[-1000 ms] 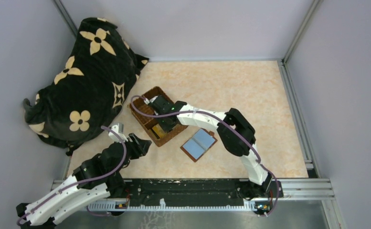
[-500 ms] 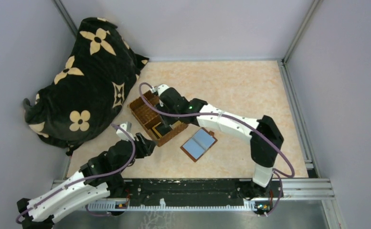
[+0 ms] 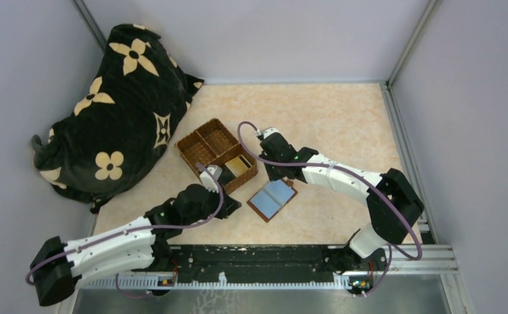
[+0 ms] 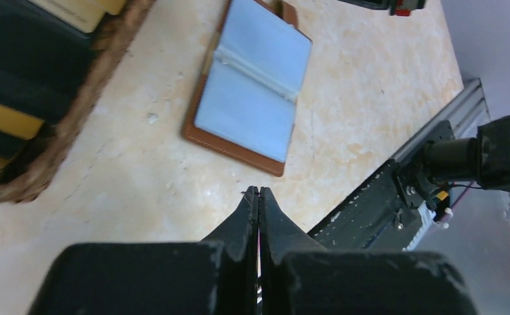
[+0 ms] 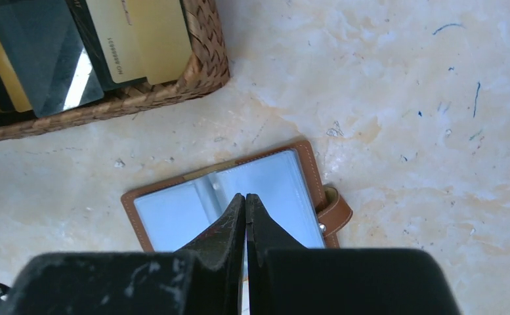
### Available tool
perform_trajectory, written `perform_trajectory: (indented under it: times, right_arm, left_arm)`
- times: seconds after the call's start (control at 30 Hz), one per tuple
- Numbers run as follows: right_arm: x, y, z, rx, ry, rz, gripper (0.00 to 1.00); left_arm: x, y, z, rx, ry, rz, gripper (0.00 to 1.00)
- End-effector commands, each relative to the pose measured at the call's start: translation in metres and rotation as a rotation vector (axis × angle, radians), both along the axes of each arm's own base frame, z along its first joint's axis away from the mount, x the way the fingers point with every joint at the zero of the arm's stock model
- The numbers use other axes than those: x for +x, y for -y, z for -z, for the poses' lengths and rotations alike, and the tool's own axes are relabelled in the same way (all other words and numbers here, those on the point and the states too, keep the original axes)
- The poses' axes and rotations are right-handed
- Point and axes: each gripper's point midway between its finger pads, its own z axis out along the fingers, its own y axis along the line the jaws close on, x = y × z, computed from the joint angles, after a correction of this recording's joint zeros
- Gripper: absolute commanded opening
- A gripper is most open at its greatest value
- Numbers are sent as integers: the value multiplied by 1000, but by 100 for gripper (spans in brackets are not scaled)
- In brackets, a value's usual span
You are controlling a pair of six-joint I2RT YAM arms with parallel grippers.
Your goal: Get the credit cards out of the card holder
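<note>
Since the earlier frames the right arm has drawn back out of the wicker basket [image 3: 197, 152] and now hangs over the card holder [image 3: 272, 199], while the left arm has stretched forward past the basket's near side. The basket sits left of centre on the table [image 3: 329, 118], with the credit cards [image 5: 148, 38] stacked in the compartment nearest the holder, gold-tan showing on top. The card holder lies open and flat just beside that corner, pale blue sleeves up. They look empty, though a card tucked inside would be hard to make out. The right gripper [image 5: 245, 197] is pressed closed on nothing, tips above the holder's far edge. The left gripper [image 4: 258, 192] is likewise closed and empty, pointed at the holder's near edge. Two arms converging on one small thing is the main hazard: fingers could clash, or closed tips could shove the light holder along the smooth top.
</note>
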Motion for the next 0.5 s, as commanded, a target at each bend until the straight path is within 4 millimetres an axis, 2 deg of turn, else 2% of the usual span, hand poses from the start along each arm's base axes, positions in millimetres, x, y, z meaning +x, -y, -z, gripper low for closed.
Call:
perform_trajectory:
  times: [0.0,0.13,0.27,0.3,0.47]
  right_arm:
    - [12,2,-10,34,71,35,5]
    - [15,0,16,4,40,38,9]
    - [22,-12,27,21,24,37,9]
    - [23,-15,35,12,10,35,9]
    - [26,-22,52,5,-22,33,9]
  left_arm:
    - [-7,37,-18,-120,37,138,0]
    - [-15,54,3,-90,0,204,2]
    - [-28,71,25,-69,-48,260,2]
    - [-31,74,31,-66,-63,271,1]
    - [-44,91,34,-105,-81,322,1]
